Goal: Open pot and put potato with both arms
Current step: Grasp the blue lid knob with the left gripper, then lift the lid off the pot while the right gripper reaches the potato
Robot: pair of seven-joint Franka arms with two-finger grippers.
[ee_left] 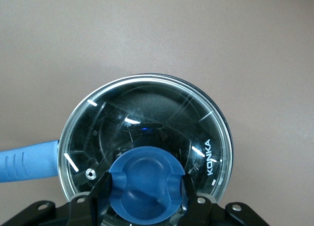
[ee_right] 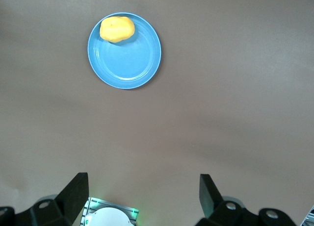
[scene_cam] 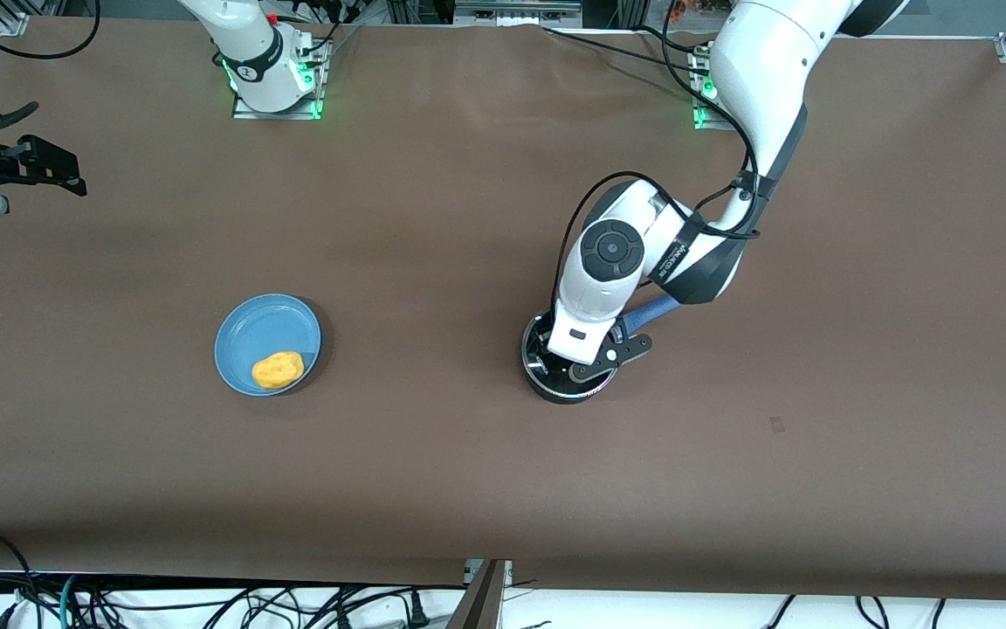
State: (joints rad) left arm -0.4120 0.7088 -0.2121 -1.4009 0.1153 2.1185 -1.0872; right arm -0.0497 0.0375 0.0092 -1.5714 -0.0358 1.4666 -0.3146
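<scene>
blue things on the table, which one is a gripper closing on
The round blue knob of the clear glass lid, with the left gripper closing on it. The flat light-blue plate and the pot's long blue handle are untouched.

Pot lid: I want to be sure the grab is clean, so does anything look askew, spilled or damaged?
Nothing stands out. The glass lid sits level on the pot, and the left gripper is closing squarely on its blue knob. The potato lies on the plate; the right gripper waits open above the table.
</scene>
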